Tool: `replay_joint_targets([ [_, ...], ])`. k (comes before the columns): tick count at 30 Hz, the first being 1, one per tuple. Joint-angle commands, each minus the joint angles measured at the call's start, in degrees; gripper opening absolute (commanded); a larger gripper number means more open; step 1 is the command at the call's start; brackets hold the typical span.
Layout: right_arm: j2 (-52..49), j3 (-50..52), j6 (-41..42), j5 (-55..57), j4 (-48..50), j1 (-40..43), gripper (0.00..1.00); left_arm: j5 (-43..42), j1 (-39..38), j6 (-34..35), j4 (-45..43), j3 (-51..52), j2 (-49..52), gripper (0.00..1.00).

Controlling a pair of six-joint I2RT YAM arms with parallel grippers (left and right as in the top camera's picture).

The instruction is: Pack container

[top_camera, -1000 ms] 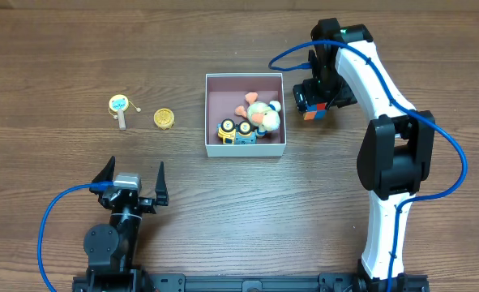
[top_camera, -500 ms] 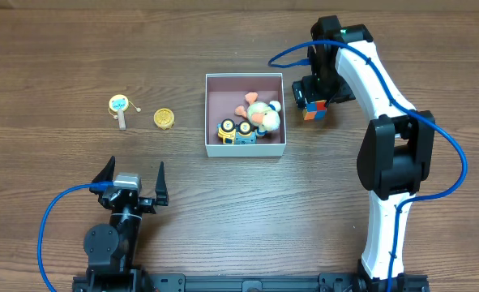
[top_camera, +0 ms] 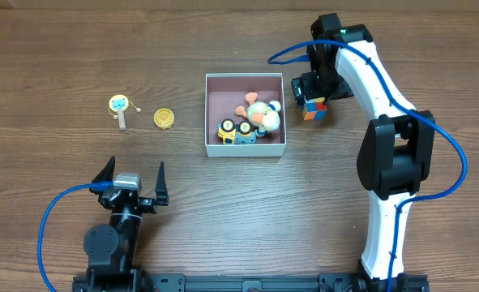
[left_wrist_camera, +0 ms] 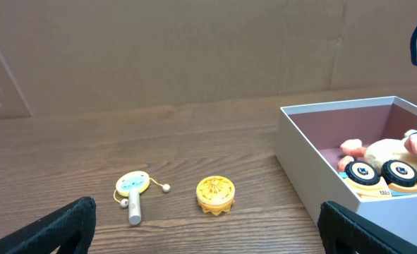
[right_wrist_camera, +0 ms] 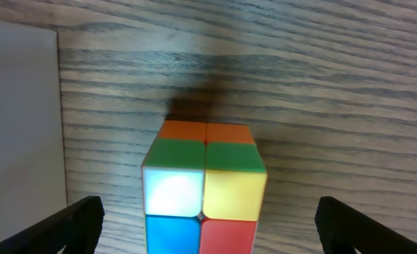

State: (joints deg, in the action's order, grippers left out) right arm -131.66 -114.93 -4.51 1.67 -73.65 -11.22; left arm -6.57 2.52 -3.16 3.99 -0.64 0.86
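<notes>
The container (top_camera: 245, 148) is a square white box with a mauve-pink inside at the table's middle; it also shows in the left wrist view (left_wrist_camera: 300, 162). It holds a plush toy (top_camera: 265, 115) and a yellow toy car (top_camera: 235, 131). A multicoloured cube (top_camera: 314, 110) stands on the table right of the container. My right gripper (top_camera: 310, 99) is open, its fingers wide to either side of the cube (right_wrist_camera: 204, 187) without touching it. My left gripper (top_camera: 132, 177) is open and empty near the front left.
A small rattle drum (top_camera: 120, 107) and a yellow round toy (top_camera: 164, 118) lie on the table left of the container; both show in the left wrist view, the drum (left_wrist_camera: 133, 189) and the round toy (left_wrist_camera: 215, 193). A cardboard wall stands behind.
The right gripper has moved slightly away from the front edge and the cube shows more fully beneath it. The left arm has not moved.
</notes>
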Motion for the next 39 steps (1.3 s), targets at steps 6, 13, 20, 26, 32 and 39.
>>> replay_joint_targets([
  [6, -0.5, 3.4, -0.3, -0.2, 2.0, 0.3, 0.99, 0.6, 0.5, 0.6, -0.1, 0.4, -0.5, 1.00],
  [13, -0.5, 4.0, -0.3, -0.1, 2.9, 0.4, 0.98, 0.6, 0.5, 0.6, -0.1, 0.4, -0.5, 1.00],
  [20, -0.5, 4.0, -0.2, 0.0, 2.9, 0.4, 0.76, 0.6, 0.5, 0.6, -0.1, 0.4, -0.5, 1.00],
  [26, -0.5, 4.0, 0.2, 0.9, 2.9, 0.3, 0.61, 0.6, 0.5, 0.6, -0.1, 0.4, -0.5, 1.00],
  [32, -0.5, 3.8, 0.2, 1.7, 2.0, 0.3, 0.61, 0.6, 0.5, 0.6, -0.1, 0.4, -0.5, 1.00],
  [39, -0.5, -5.2, 0.2, 1.9, -5.3, 0.3, 0.57, 0.6, 0.5, 0.6, -0.1, 0.4, -0.5, 1.00],
])
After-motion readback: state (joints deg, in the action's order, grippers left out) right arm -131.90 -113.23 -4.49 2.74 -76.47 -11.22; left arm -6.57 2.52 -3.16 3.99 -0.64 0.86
